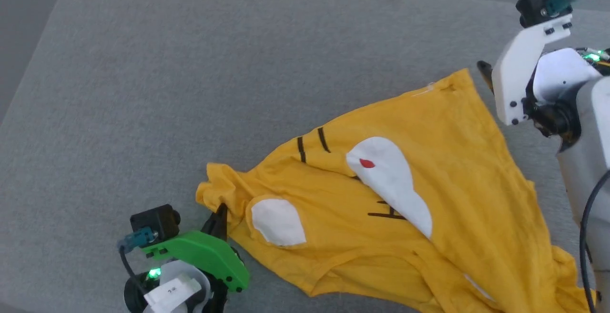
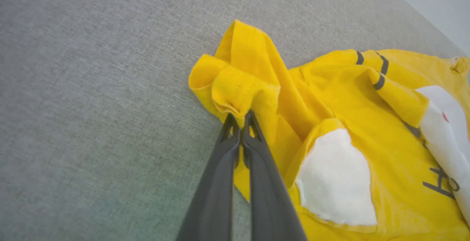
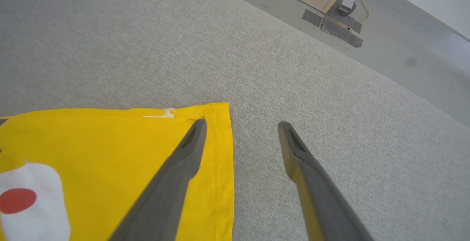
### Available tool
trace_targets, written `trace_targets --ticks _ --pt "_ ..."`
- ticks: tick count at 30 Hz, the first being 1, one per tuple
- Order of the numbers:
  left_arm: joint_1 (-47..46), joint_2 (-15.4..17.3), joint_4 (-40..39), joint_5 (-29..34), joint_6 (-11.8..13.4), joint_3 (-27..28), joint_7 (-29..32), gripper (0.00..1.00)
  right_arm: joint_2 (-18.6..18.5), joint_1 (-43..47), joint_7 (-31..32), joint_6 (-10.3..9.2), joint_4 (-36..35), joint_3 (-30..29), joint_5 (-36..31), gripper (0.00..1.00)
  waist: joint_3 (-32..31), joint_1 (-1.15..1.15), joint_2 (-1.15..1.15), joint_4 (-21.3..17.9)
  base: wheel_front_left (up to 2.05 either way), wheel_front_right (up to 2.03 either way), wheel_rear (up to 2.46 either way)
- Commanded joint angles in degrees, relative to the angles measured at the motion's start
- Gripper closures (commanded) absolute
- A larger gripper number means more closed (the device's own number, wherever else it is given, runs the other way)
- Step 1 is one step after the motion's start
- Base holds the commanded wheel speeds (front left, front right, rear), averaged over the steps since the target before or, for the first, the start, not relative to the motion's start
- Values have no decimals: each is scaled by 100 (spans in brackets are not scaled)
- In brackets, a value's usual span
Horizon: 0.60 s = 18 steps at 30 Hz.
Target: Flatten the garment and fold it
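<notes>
Head view: the garment (image 1: 457, 194) lies crumpled on the grey fabric-covered table (image 1: 190, 89), spread across its near right part, with one corner reaching toward the right edge and a bunched end pointing toward the table's left side. The left gripper (image 1: 220, 217) meets that bunched end.

Left wrist view: the left gripper's two fingers are pressed together, pinching a rolled fold of yellow hem, which puckers up off the table.

Right wrist view: the right gripper (image 3: 242, 125) is spread wide and holds nothing. One finger sits over the garment's flat hemmed corner, the other over bare table just beside that edge.
</notes>
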Motion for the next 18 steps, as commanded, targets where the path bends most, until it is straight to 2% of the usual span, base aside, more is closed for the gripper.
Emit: trace_targets --ticks 1,7,14,16,17,18 --pt "-139 -48 54 -31 -55 -18 -62 100 -81 -144 235 -8 134 129 -79 0 587 0 0 587 0 0 0" --pt "-306 -134 243 -62 -160 -96 -185 100 -279 -353 1018 -8 515 564 -143 0 809 0 0 745 0 0 0" --pt "-413 -174 456 -105 -227 -133 -263 100 -324 -192 1165 -8 820 729 -59 0 848 0 0 739 0 0 0" --pt "-427 -147 515 -110 -235 -110 -281 100 -303 -166 1146 -8 864 685 31 85 785 0 0 684 0 0 0" --pt "-432 -130 533 -107 -232 -96 -289 100 -296 -161 1122 -8 869 665 76 100 740 0 0 655 0 0 0" --pt "-423 -108 543 -96 -216 -80 -297 100 -300 -148 1073 -8 865 667 116 100 650 0 0 603 0 0 0"
